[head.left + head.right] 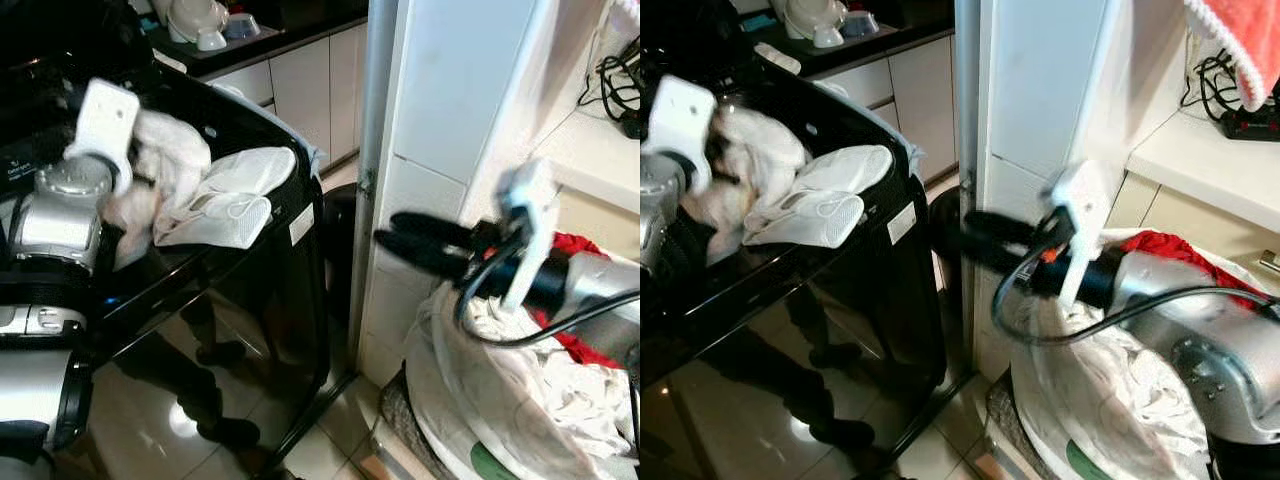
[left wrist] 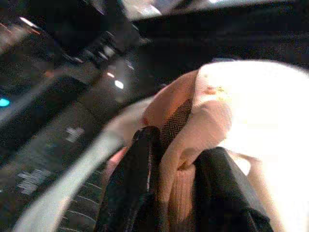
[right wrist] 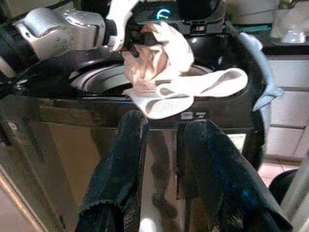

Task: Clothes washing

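At the left of the frame stands a glossy black top-loading washing machine (image 1: 250,300), and the left hand (image 2: 169,183) is over its open top, its two black fingers closed on a pale pinkish-white garment (image 1: 165,165) that bunches up around them. Just beside that bundle, toward the middle of the frame, a white mesh laundry bag (image 1: 225,205) lies draped over the machine's front rim, half in and half out of the drum opening. The right hand (image 1: 400,240) is held in the air at centre right, well apart from the machine, pointing toward it; its fingers (image 3: 120,159) stand a narrow gap apart with nothing between them. Below that arm, in the lower right of the frame, a heap of white laundry (image 1: 500,390) sits in a basket, with a red cloth (image 1: 580,300) on the pile behind the arm. A white tiled column (image 1: 430,130) rises between the machine and the heap.
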Robot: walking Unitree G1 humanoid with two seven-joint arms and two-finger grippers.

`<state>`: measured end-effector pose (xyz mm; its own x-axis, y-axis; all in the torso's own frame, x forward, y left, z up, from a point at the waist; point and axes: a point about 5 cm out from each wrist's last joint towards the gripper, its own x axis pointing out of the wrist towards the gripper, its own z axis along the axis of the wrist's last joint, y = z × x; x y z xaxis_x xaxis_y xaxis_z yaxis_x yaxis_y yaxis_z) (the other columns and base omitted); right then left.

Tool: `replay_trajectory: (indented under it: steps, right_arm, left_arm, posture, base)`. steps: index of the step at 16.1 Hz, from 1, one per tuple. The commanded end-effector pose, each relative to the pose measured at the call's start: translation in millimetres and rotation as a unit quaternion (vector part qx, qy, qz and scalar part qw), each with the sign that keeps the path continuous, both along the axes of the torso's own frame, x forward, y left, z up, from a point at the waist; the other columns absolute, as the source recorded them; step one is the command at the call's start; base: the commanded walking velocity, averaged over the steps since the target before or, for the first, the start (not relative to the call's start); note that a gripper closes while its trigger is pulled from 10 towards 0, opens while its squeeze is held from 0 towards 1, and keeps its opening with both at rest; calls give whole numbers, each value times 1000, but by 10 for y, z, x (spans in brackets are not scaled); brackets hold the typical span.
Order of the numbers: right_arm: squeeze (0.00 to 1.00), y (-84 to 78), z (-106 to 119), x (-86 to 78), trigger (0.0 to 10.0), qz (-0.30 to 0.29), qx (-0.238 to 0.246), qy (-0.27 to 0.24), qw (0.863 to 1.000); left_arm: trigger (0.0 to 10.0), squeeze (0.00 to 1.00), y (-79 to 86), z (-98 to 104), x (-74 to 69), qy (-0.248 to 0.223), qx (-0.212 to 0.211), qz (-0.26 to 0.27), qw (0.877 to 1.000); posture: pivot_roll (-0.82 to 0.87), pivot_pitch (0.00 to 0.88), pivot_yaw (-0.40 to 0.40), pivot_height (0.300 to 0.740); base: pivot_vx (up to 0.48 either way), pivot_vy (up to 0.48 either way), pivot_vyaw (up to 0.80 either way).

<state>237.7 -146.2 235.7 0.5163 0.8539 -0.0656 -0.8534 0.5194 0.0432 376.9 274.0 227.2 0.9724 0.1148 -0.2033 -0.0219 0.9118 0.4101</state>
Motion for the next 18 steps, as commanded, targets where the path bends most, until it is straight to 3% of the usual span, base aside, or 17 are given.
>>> replay_trajectory:
  steps: [1, 5, 9, 10, 11, 12, 13, 14, 15, 17, 18]
  right_arm:
    - [0, 26, 32, -22, 10000, 7, -4, -13, 1000]
    - [0, 57, 36, -21, 10000, 16, -2, -20, 1000]
    - [0, -27, 4, 60, 10000, -26, -24, -22, 999]
    - [0, -65, -3, 101, 10000, -51, -31, -24, 998]
    - [0, -187, -34, 256, 10000, -134, -53, -28, 989]
    - [0, -448, -145, 487, 10000, -282, -99, -17, 954]
    - [957, -668, -242, 562, 10000, -364, -117, 7, 924]
    - [1000, -813, -311, 565, 10000, -401, -146, 13, 904]
    - [1000, -876, -334, 562, 10000, -419, -151, 17, 895]
    - [1000, -1115, -439, 545, 10000, -477, -174, 36, 861]
    - [1000, -1263, -544, 523, 10000, -503, -206, 52, 838]
  left_arm:
    - [10000, 1000, 27, 19, -11, 8, -10, -2, 1000]
    - [10000, 1000, 32, 61, -82, 47, -13, -8, 999]
    - [10000, 1000, 96, 71, -171, 71, 10, -7, 997]
    - [10000, 1000, 72, 94, -176, 64, 10, -14, 998]
    - [10000, 1000, -91, 136, -166, 38, -20, -66, 997]
    - [10000, 0, -534, 146, -195, -16, -76, -197, 977]
    - [10000, 0, -889, 70, -304, -29, -130, -281, 951]
    - [10000, 0, -1115, 3, -404, -34, -149, -326, 933]
    - [10000, 0, -1228, -15, -462, -42, -153, -350, 923]
    - [10000, 0, -1557, -97, -682, -37, -170, -418, 892]
    - [10000, 0, -1715, -155, -830, -28, -188, -459, 868]
  posture:
    - [-96, 0, 98, 740]
    - [-90, 0, 94, 740]
    - [-88, 0, 95, 740]
    - [-88, 0, 96, 740]
    - [-86, 0, 95, 740]
    - [-90, 0, 97, 740]
    - [-87, 0, 96, 740]
    - [-89, 0, 97, 740]
    - [-93, 0, 98, 740]
    - [-96, 0, 100, 740]
    - [-97, 0, 98, 740]
  base:
    - [0, 0, 0]
    - [0, 0, 0]
    - [0, 0, 0]
    - [0, 0, 0]
    - [0, 0, 0]
    - [0, 0, 0]
    - [0, 0, 0]
    - [0, 0, 0]
    - [0, 0, 0]
    - [0, 0, 0]
    - [0, 0, 0]
